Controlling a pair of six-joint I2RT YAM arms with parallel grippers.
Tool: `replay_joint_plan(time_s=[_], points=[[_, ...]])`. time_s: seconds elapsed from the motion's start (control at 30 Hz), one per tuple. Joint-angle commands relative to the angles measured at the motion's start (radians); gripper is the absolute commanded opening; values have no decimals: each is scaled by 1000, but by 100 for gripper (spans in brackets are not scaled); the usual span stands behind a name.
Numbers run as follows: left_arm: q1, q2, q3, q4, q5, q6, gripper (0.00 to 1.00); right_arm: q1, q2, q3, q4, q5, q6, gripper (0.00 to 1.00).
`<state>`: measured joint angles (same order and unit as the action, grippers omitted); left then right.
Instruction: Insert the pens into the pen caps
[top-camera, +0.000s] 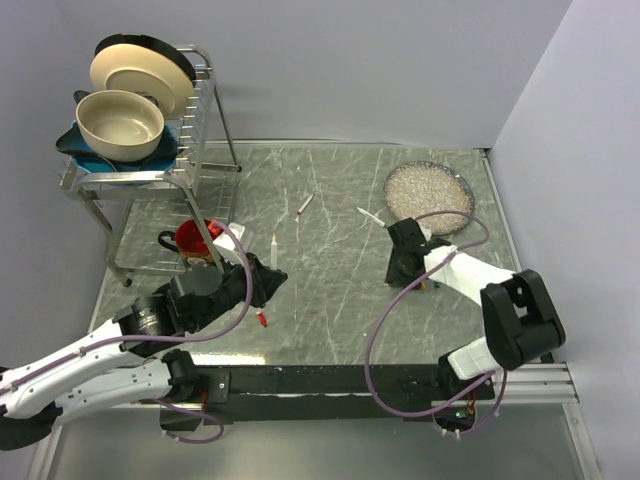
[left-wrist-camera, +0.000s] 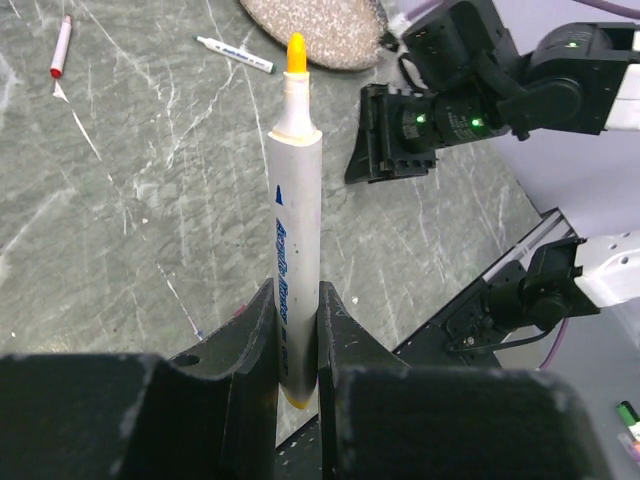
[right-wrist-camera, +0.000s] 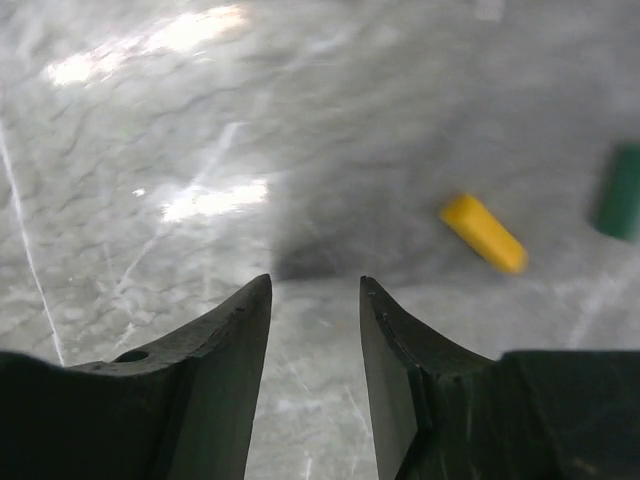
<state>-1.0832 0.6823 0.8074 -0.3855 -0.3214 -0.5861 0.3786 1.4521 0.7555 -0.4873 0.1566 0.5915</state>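
One pen is in hand, two wait. The yellow-tipped pen (left-wrist-camera: 297, 190) is clamped low on its barrel between the closed jaws of the left claw (left-wrist-camera: 297, 292), with its bare tip pointing up. The right claw (right-wrist-camera: 315, 288) hangs low over the bench (right-wrist-camera: 150, 150), its jaws parted and nothing between them. The yellow cap (right-wrist-camera: 483, 233) lies off to one side of it, and the green cap (right-wrist-camera: 621, 192) lies a little further out.

The step looks to be fetching the matching cap. The right claw likely needs to shift sideways over the yellow cap, turn so the jaws straddle its narrow width, and then close. After that it must present the cap's open end in line with the pen tip, and the cap is small enough to skid or tilt.

The red-tipped pen (top-camera: 305, 204) and the green-tipped pen (top-camera: 370, 216) lie uncapped further back. The red cap (top-camera: 262, 319) sits near the left claw.

Blue lettering runs along the held barrel under a small blue mark. It is too soft to read with confidence.
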Motion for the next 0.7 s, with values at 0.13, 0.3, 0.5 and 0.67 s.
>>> replay_joint_plan(time_s=[0.13, 0.3, 0.5, 0.67], points=[[-3, -20, 7, 27, -33, -14, 2, -135, -139, 97, -176, 26, 512, 48], [-3, 3, 24, 13, -31, -11, 2, -184, -62, 179, -296, 24, 732, 53], [-3, -9, 23, 11, -41, -11, 3, -297, -6, 145, -330, -77, 858, 53], [-4, -1, 19, 13, -42, -11, 3, -354, -35, 104, -333, -72, 933, 56]])
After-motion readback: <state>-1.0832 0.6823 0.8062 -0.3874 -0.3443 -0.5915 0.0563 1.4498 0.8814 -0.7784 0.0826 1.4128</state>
